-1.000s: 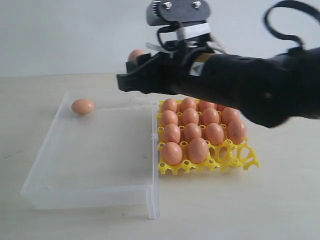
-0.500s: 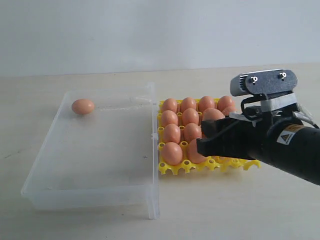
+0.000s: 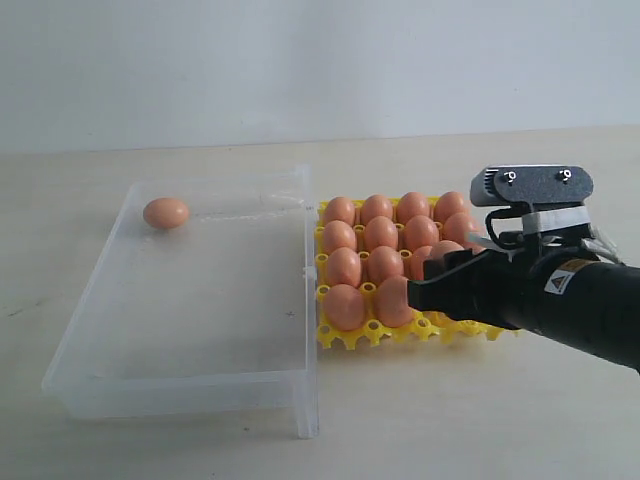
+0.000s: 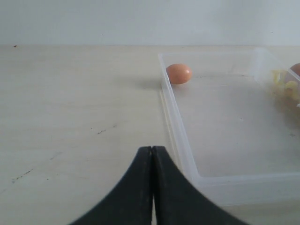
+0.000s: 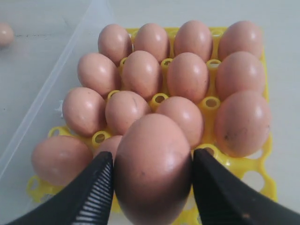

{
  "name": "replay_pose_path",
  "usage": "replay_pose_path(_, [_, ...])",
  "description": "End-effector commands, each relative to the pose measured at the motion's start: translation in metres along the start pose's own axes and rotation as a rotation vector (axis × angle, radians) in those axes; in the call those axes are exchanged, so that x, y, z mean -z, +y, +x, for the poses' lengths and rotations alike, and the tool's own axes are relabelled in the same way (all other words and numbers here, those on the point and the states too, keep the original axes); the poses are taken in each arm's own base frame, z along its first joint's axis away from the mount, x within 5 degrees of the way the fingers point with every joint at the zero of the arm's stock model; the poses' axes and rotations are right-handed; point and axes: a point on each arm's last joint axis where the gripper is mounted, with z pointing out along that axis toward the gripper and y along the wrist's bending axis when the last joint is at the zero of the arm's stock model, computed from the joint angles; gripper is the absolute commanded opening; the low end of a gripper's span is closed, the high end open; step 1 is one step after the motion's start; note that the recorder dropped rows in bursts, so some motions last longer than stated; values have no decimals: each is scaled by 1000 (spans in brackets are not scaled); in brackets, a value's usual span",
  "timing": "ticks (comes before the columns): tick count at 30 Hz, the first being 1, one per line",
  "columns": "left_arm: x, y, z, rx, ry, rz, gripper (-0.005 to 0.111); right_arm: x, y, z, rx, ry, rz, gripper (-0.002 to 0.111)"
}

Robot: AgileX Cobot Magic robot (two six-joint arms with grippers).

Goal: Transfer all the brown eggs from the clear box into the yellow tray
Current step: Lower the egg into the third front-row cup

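Pale table (image 3: 500,430) under everything. Box (image 3: 180,385) is well off from the R claw (image 3: 415,293), on the far side of the tray, and nearly bare. R arm (image 3: 590,310) reaches in low over the tray's near edge. Tray (image 3: 345,338) sits right under and ahead of the R claw, touching or just beside the box wall. I count 14 eggs (image 5: 187,75) in its cups, standing upright w/ long axis vertical; the cups nearest the claw on one side are unfilled. R claw's fingers (image 5: 93,187) are spread wide and clamped on one egg (image 5: 151,164), pads on its flanks. That egg's long axis runs lengthwise w/ the fingers and it hangs above the tray's nearest row; can't tell which end is the blunt one. Last egg (image 3: 165,212) lies on its side in the box's far corner, long axis approx. along the back wall, far from the R claw. L claw (image 4: 152,154) is pressed together w/ nothing btwn the tips, low over bare table just outside the box; the lone egg lies ahead of it, just inside the wall.
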Motion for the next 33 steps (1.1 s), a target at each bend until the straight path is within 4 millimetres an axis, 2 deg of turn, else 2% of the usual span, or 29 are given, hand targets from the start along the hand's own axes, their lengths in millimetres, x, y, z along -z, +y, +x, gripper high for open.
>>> replay_pose_path(1, [1, 0, -2, -1, -14, 0, 0, -10, 2, -6, 5, -3, -9, 0])
replay_pose_path(33, [1, 0, -2, -1, -14, 0, 0, -23, -7, 5, 41, 58, 33, 0])
